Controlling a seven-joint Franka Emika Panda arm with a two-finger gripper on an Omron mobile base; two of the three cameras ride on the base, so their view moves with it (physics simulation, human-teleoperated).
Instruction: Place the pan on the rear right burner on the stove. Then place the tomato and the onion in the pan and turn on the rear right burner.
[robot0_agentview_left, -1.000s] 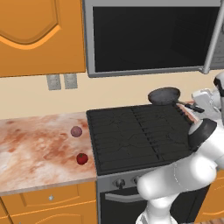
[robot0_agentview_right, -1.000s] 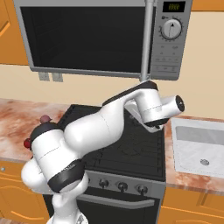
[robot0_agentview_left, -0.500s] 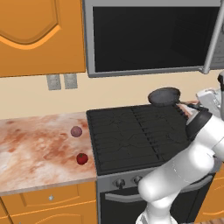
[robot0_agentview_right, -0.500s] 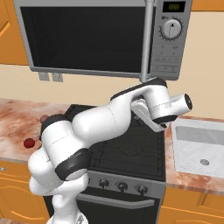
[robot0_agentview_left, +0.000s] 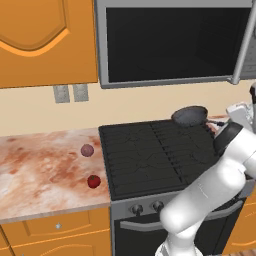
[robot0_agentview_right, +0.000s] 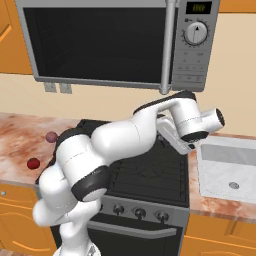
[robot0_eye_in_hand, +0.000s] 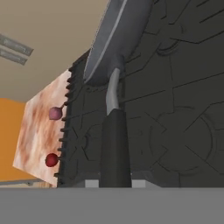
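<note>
From the left base view, the pan (robot0_agentview_left: 190, 115) sits up over the far right corner of the stove (robot0_agentview_left: 150, 155), above the rear right burner (robot0_agentview_left: 192, 131), with its black handle running right toward the wrist end of the arm at the frame edge; the fingers themselves are too tucked away there to make out. The onion (robot0_agentview_left: 87, 150) and tomato (robot0_agentview_left: 93, 181) are well off to the left of the pan on the marble counter (robot0_agentview_left: 45, 170), onion farther back, tomato nearer the front edge. In the right base view the arm bends across the cooktop and covers the pan, with the microwave (robot0_agentview_right: 120, 42) overhead and the sink (robot0_agentview_right: 227, 167) to the right. In the hand view the gripper (robot0_eye_in_hand: 114, 183) is clamped narrow on the pan's handle, which runs straight up from the bottom to the tilted pan bowl over the grates; the onion and tomato show small at left beyond the stove edge.
</note>
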